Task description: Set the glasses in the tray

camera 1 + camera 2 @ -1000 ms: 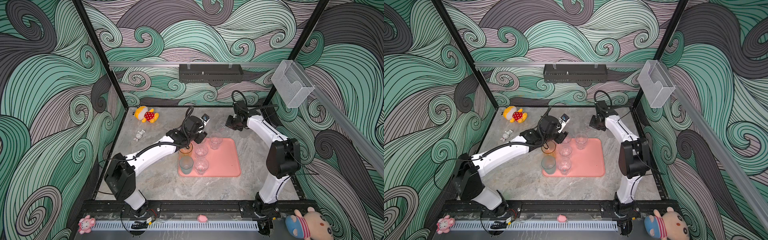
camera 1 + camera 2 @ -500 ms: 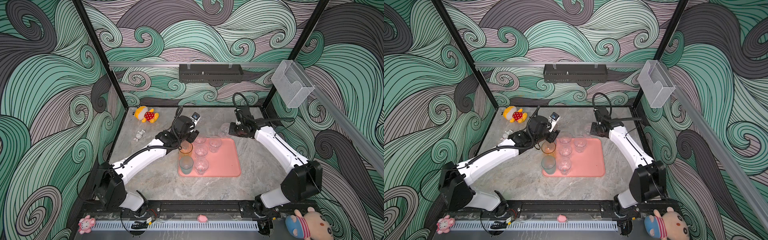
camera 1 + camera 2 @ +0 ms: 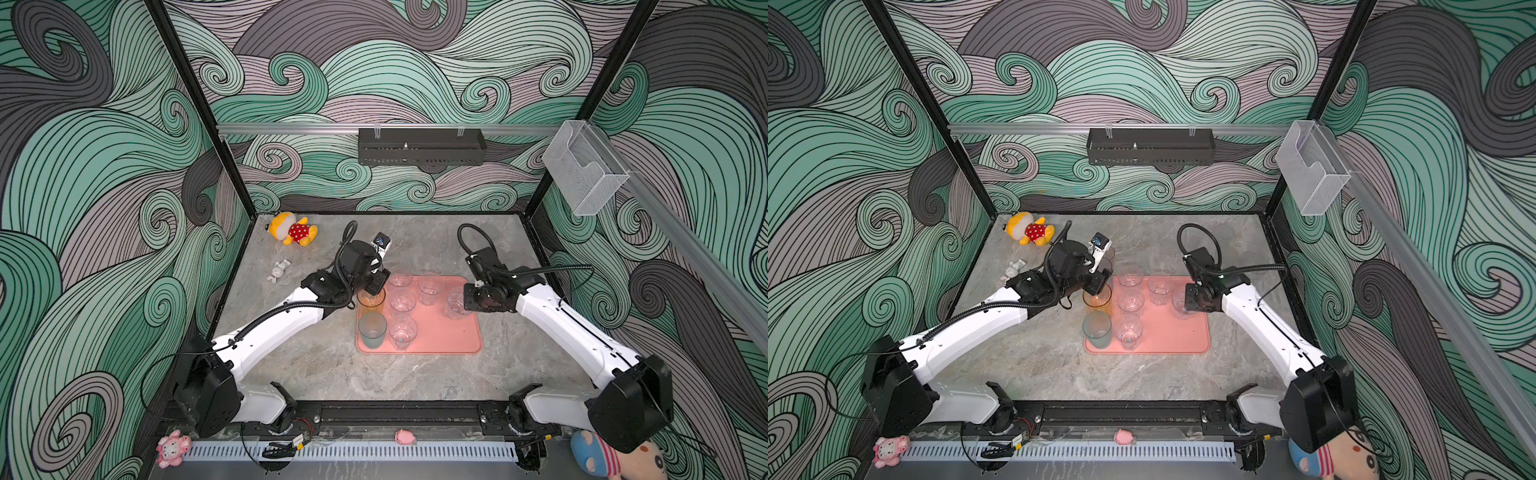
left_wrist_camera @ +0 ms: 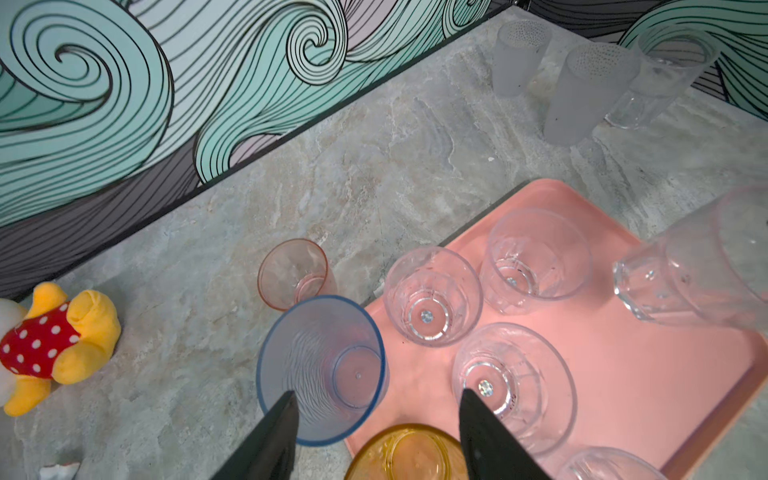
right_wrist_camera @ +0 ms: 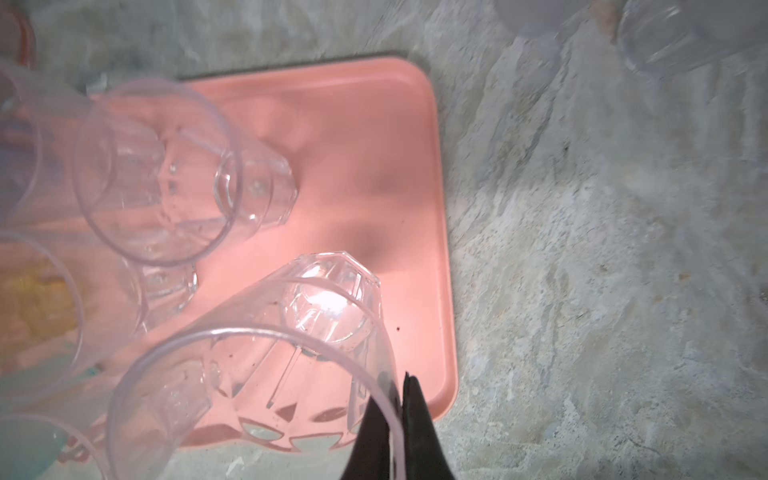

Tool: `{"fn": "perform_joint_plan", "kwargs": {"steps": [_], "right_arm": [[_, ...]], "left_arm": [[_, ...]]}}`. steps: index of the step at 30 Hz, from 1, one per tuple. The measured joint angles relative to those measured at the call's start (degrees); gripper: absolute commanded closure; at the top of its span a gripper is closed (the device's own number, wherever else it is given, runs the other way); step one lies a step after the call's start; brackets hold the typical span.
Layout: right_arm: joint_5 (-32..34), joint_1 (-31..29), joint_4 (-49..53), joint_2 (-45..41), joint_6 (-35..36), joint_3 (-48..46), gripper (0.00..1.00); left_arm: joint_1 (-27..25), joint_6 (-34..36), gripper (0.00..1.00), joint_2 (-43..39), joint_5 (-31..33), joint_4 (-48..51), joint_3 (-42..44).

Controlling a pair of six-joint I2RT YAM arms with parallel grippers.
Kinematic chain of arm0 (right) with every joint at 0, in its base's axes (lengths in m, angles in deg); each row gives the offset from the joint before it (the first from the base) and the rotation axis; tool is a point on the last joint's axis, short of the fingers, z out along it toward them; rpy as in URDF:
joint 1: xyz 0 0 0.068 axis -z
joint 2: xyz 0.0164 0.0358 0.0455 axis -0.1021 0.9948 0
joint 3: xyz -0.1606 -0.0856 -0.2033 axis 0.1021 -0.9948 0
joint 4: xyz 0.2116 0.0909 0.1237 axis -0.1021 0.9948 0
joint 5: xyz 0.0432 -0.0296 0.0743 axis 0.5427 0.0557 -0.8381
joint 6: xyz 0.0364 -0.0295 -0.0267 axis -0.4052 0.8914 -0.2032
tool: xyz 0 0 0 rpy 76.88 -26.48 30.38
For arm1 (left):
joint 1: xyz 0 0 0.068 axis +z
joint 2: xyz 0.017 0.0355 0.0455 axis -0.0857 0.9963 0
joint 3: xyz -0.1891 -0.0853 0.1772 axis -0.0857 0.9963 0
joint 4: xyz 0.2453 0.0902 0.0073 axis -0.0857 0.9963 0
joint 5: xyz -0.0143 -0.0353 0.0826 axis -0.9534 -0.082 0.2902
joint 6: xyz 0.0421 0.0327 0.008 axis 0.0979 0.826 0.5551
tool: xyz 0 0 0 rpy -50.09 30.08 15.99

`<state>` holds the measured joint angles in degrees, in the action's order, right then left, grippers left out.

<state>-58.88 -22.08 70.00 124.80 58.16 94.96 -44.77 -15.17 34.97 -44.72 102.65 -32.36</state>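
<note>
We pinch the rim of a clear faceted plastic tumbler [image 5: 291,353] in our right gripper [image 5: 401,386]. It is tilted, its base aimed at bare floor of the flat salmon-pink tray [image 5: 374,124]. Our left gripper [image 4: 376,395] hangs spread and empty near a blue-tinted tumbler [image 4: 320,365].

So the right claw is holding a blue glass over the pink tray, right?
Not blue. The right gripper holds a clear glass by its rim over the tray, as the right wrist view shows.
</note>
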Motion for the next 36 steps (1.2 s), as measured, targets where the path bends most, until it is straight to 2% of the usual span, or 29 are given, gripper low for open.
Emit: {"fn": "perform_joint_plan", "kwargs": {"steps": [5, 10, 23, 36], "right_arm": [[0.0, -6.8, -0.7, 4.1, -3.1, 0.0, 0.98], [-0.1, -9.1, -2.9, 11.0, -4.2, 1.9, 0.98], [-0.7, -4.9, -7.9, 19.7, -2.6, 7.3, 0.98], [-0.6, -5.6, -8.9, 18.3, -2.5, 5.5, 0.97]], "left_arm": [[0.0, -1.4, 0.37, -0.3, -1.0, -0.1, 1.7], [0.0, -2.4, 0.37, -0.5, -1.4, 0.2, 2.3], [0.0, -3.0, 0.37, -1.4, -1.3, 0.6, 3.6], [0.0, -3.0, 0.37, -1.4, -0.9, 0.6, 3.6]]}}
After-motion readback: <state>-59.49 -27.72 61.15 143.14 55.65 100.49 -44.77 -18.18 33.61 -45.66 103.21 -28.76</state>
